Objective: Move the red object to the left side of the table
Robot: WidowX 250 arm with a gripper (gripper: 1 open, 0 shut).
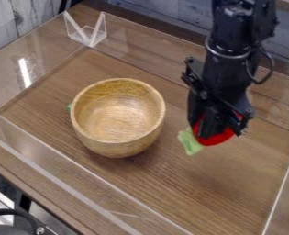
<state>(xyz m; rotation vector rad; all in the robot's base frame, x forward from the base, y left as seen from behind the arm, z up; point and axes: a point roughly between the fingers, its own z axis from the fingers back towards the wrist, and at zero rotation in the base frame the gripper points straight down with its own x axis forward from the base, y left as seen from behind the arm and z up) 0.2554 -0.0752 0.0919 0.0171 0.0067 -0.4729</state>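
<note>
At about four o'clock on the wood-grain bench [134,197], the black robot arm [232,46] hangs with its fingers [216,128] pointing straight down and clamped around the red toy strawberry [216,138], whose green cap [188,141] juts out toward the wooden bowl [117,115]. The strawberry is off the bench surface, in the air just to the right of the bowl's rim, at the bowl's three o'clock.

The job is to set the fruit down on the left side, so the carry looks barely begun. The bowl stands squarely between the strawberry and the open bench at nine o'clock. A clean carry would likely need enough height to pass over the rim, or a detour past the bowl toward six o'clock, where bare wood shows. The glossy toy is held only across its body, so a steady, unhurried sweep seems wise. The clear walls [61,188] edging the bench leave limited room at the far left, so the set-down should stop short of them.
</note>
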